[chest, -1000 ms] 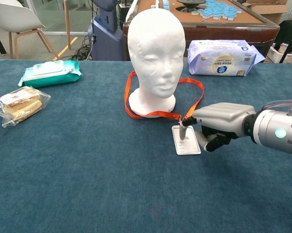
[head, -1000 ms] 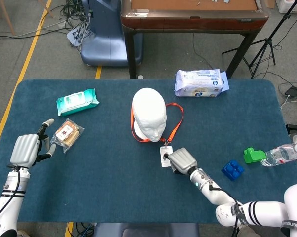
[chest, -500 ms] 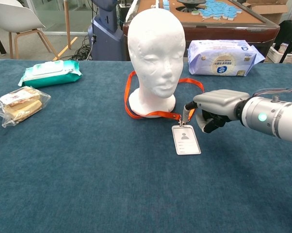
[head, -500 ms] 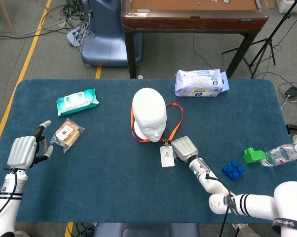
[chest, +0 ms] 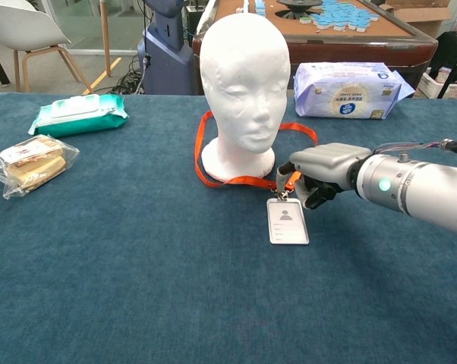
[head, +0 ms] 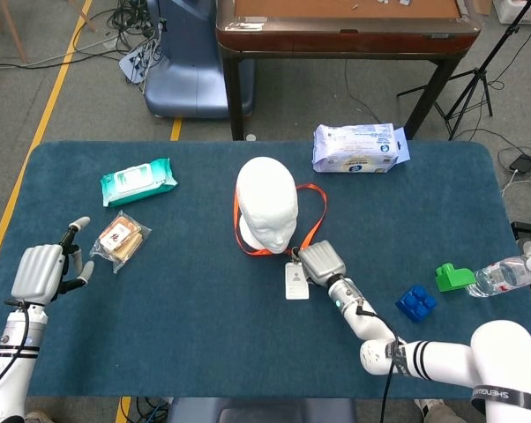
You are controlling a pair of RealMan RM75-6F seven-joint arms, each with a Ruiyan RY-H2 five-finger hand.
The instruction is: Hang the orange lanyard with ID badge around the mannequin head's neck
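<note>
Beside the head (chest: 244, 91), the right hand (chest: 319, 171) has slid the badge (chest: 287, 221) closer, fingers curled at its clip, loop already on.

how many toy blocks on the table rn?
2, both near the table's right edge: blue block and green block beside the bottle. Chest view shows only a corner of the blue one.

Workroom with a blue-topped table on a grey floor

Behind the blue table (head: 204, 317) stands a brown wooden table (head: 345, 26); a yellow floor line (head: 49, 97) runs at left, cables (head: 129, 18) lie beyond, and a white chair (chest: 27, 34) stands nearby.
</note>
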